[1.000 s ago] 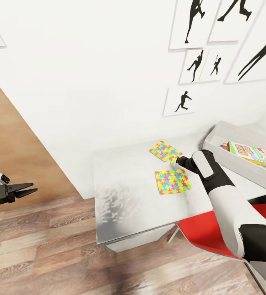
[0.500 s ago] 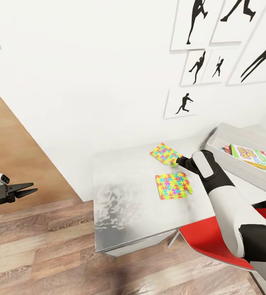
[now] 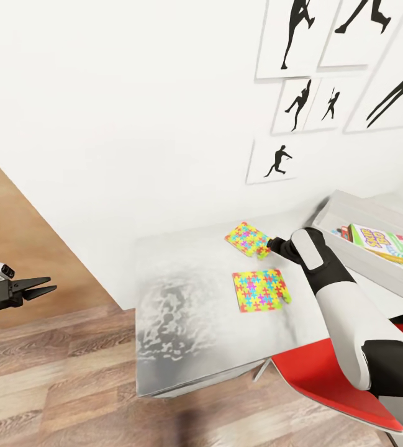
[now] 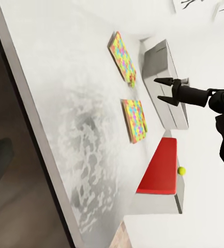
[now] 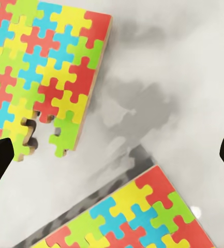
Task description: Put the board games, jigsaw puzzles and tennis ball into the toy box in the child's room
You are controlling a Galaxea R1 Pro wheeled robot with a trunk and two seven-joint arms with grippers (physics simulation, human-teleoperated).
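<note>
My left tool (image 3: 43, 288) is hanging out over the wood floor (image 3: 52, 385), well off the table's (image 3: 182, 323) left edge, fingers spread wide and gripping nothing. Loads of bare tabletop is sitting between that edge and the puzzles. The nearer jigsaw puzzle (image 3: 260, 290) is lying flat, roughly square to the table. The far jigsaw puzzle (image 3: 247, 238) is sitting turned, one corner pointing at the wall. My right tool (image 4: 165, 90) is hovering over the gap between them, fingers spread wide and empty. Toy box (image 3: 366, 248) is sitting at the right, long axis running back toward the wall, with the SKIP-BO game (image 3: 387, 242) lying in it.
</note>
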